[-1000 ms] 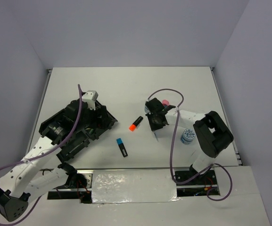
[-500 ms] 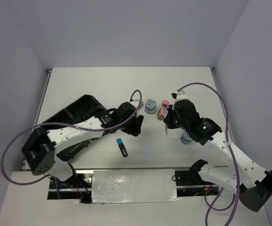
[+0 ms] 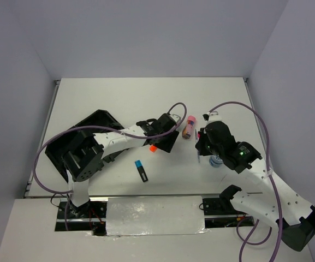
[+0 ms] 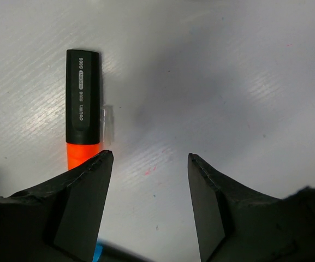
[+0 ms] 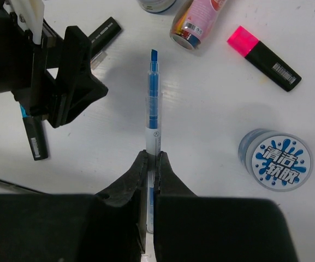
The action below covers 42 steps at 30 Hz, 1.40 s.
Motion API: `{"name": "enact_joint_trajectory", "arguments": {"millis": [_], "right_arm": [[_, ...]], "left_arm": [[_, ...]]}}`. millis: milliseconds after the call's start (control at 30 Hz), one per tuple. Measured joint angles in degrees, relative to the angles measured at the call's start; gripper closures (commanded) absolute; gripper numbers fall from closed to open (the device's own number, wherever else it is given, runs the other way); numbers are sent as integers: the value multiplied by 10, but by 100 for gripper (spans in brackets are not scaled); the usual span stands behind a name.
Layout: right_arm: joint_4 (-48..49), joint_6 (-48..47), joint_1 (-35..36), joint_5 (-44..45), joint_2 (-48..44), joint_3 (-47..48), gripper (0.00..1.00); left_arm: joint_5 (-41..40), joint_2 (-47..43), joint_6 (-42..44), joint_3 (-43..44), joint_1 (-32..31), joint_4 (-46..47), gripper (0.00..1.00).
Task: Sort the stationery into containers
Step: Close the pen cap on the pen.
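Observation:
My left gripper (image 4: 149, 158) is open over bare table, nothing between its fingers. A black highlighter with an orange cap (image 4: 82, 109) lies just outside its left finger, the cap partly behind that finger; from above only the cap (image 3: 153, 147) shows beside the gripper (image 3: 162, 141). My right gripper (image 5: 152, 155) is shut on a thin blue-and-clear pen (image 5: 153, 103), held above the table. The black organiser tray (image 3: 94, 119) sits at the left, partly under the left arm.
A blue-capped highlighter (image 3: 141, 171) lies near the front. A pink-orange tube (image 5: 198, 22), a pink-capped highlighter (image 5: 263, 57) and a blue-white jar of cleaning gel lie around the right gripper. A second jar's edge (image 5: 154, 4) shows at the top.
My left arm swung from the tray to the table's middle, beside the orange-capped highlighter, and its jaws narrowed somewhat. The right gripper shifted right and nearer, the pen still gripped.

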Motion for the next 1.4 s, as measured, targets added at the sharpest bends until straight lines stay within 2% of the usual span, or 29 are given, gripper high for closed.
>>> {"name": "enact_joint_trajectory", "arguments": {"millis": [333,1133,1300,1400], "right_arm": [[-2,0,0,-1,-13,-8,100],[-1,-5,0,-2,-19,-17,100],[1,-5,0,-4,-21,-24,100],[2,-5,0,-7,-21,-26,100]], "left_arm": [[11,40,18,24,36,-21,34],[30,83,25,50,37,-30,39],[24,99,25,59,37,-35,44],[19,99,24,60,37,-37,51]]}}
